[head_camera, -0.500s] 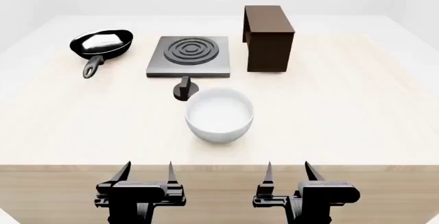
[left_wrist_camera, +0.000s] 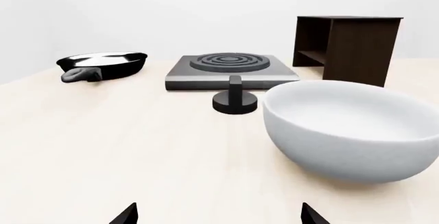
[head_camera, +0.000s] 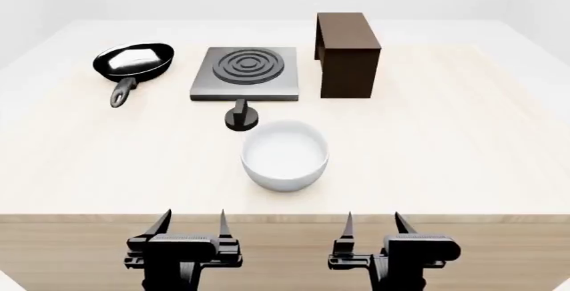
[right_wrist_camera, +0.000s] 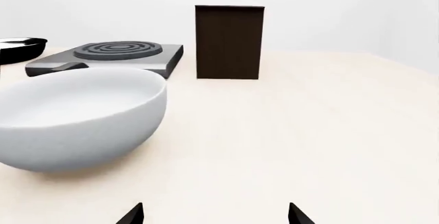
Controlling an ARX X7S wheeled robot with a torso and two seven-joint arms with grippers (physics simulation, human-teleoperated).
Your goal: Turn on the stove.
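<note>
A grey stove (head_camera: 243, 73) with ring burners is seen lying flat toward the far side of a pale wooden bench (head_camera: 463, 151), its separate black knob (head_camera: 241, 115) set on the bench just in front of it, ridge upright. In front of the knob and to its right, close to it though contact cannot be judged, a white bowl (head_camera: 285, 153) is placed; nothing can be seen inside it in the head view or either wrist view. To the stove's left, a black frying pan (head_camera: 133, 65) is shown with something pale and glossy filling its inside, the handle pointed toward the robot. On the stove's right, a dark brown open-sided shelf (head_camera: 348, 53) stands upright, its compartment seen bare in the left wrist view.

The left gripper (head_camera: 191, 223) and the right gripper (head_camera: 375, 222) are held side by side over the near edge of the bench, well apart from the bowl and the knob. Both pairs of fingers are spread wide, and nothing is gripped between them. In the left wrist view the knob (left_wrist_camera: 235, 98) is framed ahead between the finger tips, with the stove (left_wrist_camera: 231, 71) behind it and the bowl (left_wrist_camera: 353, 127) alongside.
</note>
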